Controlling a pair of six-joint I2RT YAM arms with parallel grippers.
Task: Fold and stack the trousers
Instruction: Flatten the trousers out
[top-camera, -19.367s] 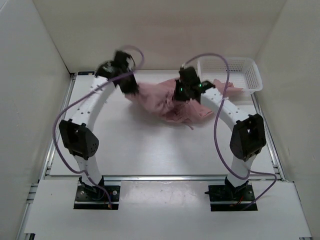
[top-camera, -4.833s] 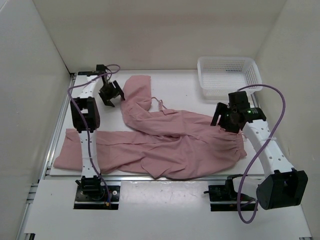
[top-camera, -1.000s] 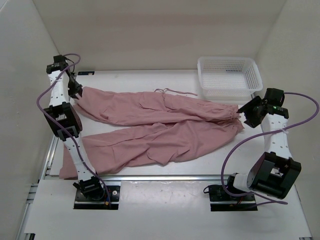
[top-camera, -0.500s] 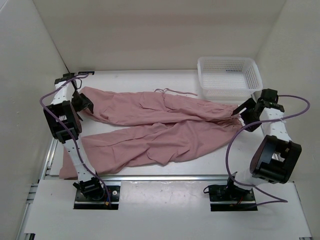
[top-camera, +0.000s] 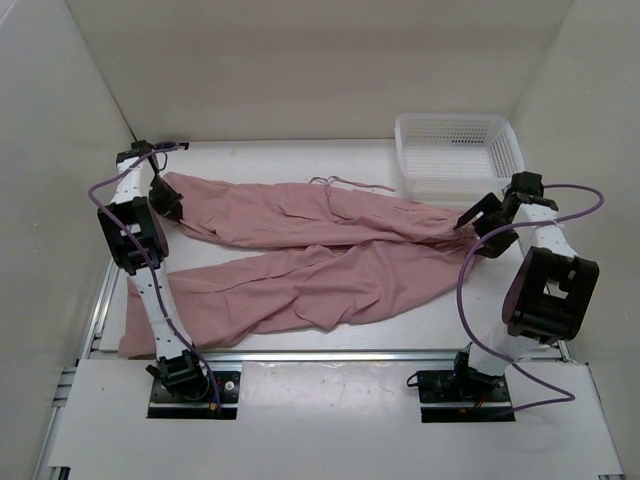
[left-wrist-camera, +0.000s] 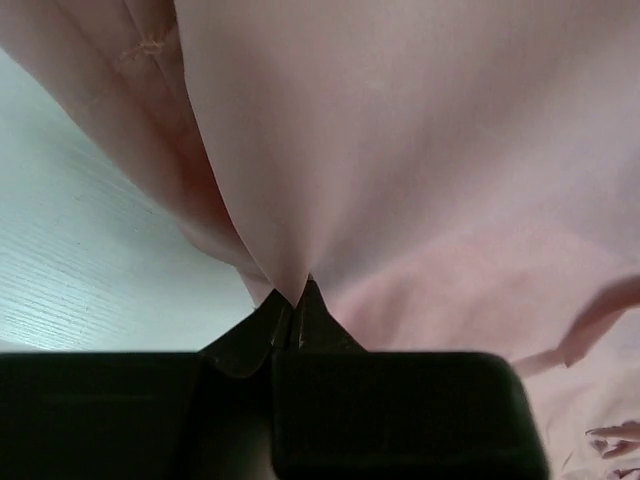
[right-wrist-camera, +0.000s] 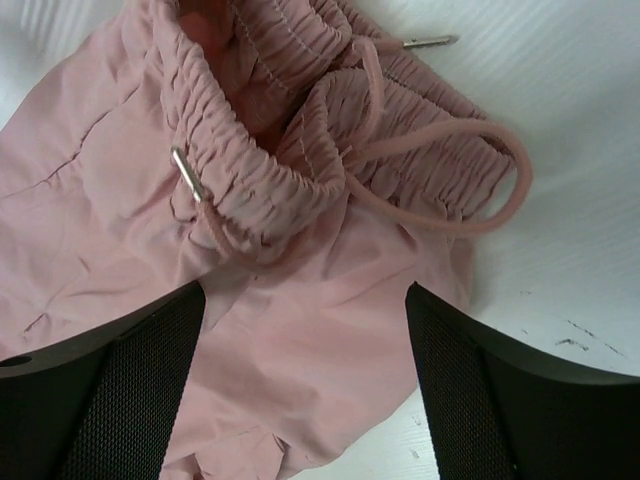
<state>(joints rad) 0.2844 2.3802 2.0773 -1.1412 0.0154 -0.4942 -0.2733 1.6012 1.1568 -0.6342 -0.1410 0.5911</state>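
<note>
Top external: where are the trousers (top-camera: 320, 250) lying? (desk)

Spread flat on the table (top-camera: 300, 335); the waist is near the basket (top-camera: 458, 150) and both legs run well away from it; nothing is folded yet. (me)

And your jaws? (desk)

My left gripper (left-wrist-camera: 298, 298) is pinched tight on a fold of the leg in line with the basket, at the end farthest from it; my right gripper (right-wrist-camera: 303, 300) hangs over the waistband (right-wrist-camera: 260, 170) with its jaws wide, holding nothing. (me)

How will the cloth handle? (desk)

Thin, soft and light, I'd judge; it will sag and drag rather than keep a crease; a shallow pinch may slip off; I'd take the gathered waistband, where the elastic bunches thick, and keep clear of the drawstring (right-wrist-camera: 470, 190), which could snag. (me)

Any labels or writing? (desk)

None that I can read in any view; I see only metal tips on the drawstring. (me)
</note>
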